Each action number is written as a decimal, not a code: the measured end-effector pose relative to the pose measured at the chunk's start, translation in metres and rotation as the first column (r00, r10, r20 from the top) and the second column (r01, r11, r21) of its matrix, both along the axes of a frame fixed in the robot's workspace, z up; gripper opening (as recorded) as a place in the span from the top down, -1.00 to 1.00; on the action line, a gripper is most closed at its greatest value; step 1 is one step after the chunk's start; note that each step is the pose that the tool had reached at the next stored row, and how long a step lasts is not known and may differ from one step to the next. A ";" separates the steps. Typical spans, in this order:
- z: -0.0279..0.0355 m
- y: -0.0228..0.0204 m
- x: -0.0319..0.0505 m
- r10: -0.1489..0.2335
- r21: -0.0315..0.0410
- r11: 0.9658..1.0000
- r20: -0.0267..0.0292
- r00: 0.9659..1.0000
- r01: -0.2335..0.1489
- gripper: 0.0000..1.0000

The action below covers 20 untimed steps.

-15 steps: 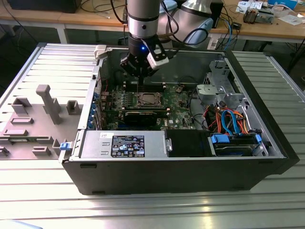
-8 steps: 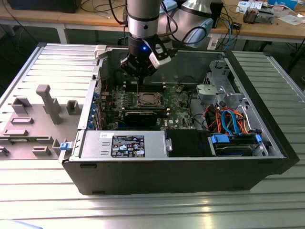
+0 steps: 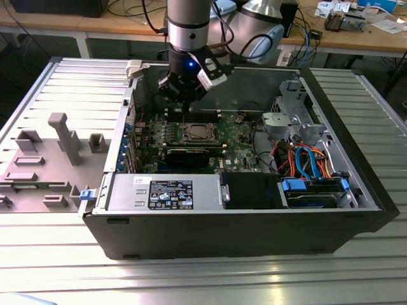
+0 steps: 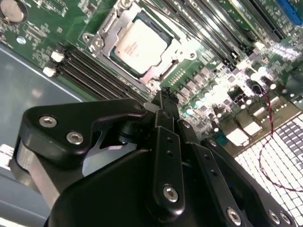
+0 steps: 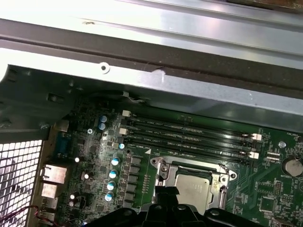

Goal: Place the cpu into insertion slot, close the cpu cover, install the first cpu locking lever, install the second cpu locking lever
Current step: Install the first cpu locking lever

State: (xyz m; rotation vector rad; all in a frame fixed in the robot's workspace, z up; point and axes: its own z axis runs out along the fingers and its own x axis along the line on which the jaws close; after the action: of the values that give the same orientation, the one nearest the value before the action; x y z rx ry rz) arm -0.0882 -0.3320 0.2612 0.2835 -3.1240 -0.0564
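The cpu (image 4: 137, 43) lies flat in the insertion slot on the green board, its silvery top facing up; in the first wrist view the cpu (image 5: 193, 189) sits just beyond the fingertips. The cpu cover (image 4: 174, 48) lies down around the chip as a metal frame, and the slot's contact field is hidden beneath. My gripper (image 4: 164, 94) hangs a short way above the board beside the socket, shut, with nothing in it. In the exterior view the gripper (image 3: 184, 95) hovers over the socket (image 3: 196, 133) inside the open case.
Long memory slots (image 5: 189, 135) run beside the socket, close to the case's metal wall (image 5: 142, 80). A black expansion card (image 3: 191, 154) and the grey power supply box (image 3: 165, 192) lie nearer the front. A drive cage with coloured cables (image 3: 305, 159) is on the exterior view's right.
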 end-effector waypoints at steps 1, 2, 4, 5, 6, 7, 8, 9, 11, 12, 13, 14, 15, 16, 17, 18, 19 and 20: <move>0.0000 0.0000 -0.0025 0.000 0.000 1.000 0.000 1.000 0.000 0.79; 0.0000 0.0000 -0.0040 0.000 0.000 1.000 0.000 1.000 0.000 0.79; -0.0002 0.0001 -0.0065 -0.005 0.000 1.000 0.000 1.000 0.005 0.79; -0.0004 0.0001 -0.0068 -0.011 0.000 1.000 0.000 1.000 0.011 0.79; -0.0006 0.0001 -0.0069 -0.017 0.000 1.000 0.000 1.000 0.017 0.79; -0.0011 0.0001 -0.0069 -0.033 0.000 0.999 0.000 0.999 0.033 0.79; -0.0015 0.0001 -0.0069 -0.050 0.000 0.999 0.000 0.999 0.050 0.79; -0.0016 0.0001 -0.0070 -0.059 0.000 0.998 0.000 0.998 0.059 0.79; -0.0018 0.0002 -0.0093 -0.064 0.002 0.998 0.000 0.998 0.064 0.79; -0.0017 0.0001 -0.0125 -0.064 0.003 0.998 0.000 0.998 0.064 0.79; -0.0016 0.0001 -0.0143 -0.064 0.004 0.998 0.002 0.998 0.064 0.79; -0.0016 0.0003 -0.0148 -0.064 0.004 0.998 0.003 0.998 0.064 0.79; -0.0015 0.0006 -0.0151 -0.064 0.004 0.998 0.005 0.998 0.064 0.79; -0.0012 0.0011 -0.0156 -0.065 0.004 0.998 0.007 0.998 0.065 0.79; -0.0009 0.0017 -0.0160 -0.067 0.004 0.998 0.009 0.998 0.067 0.79; -0.0007 0.0020 -0.0162 -0.070 0.004 0.998 0.010 0.998 0.069 0.79; -0.0007 0.0025 -0.0164 -0.074 0.004 0.997 0.012 0.997 0.074 0.79; -0.0007 0.0027 -0.0165 -0.077 0.004 0.997 0.012 0.997 0.077 0.79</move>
State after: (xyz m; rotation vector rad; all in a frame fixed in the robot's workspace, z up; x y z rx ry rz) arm -0.1048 -0.3293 0.2605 0.1642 -3.1467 -0.0611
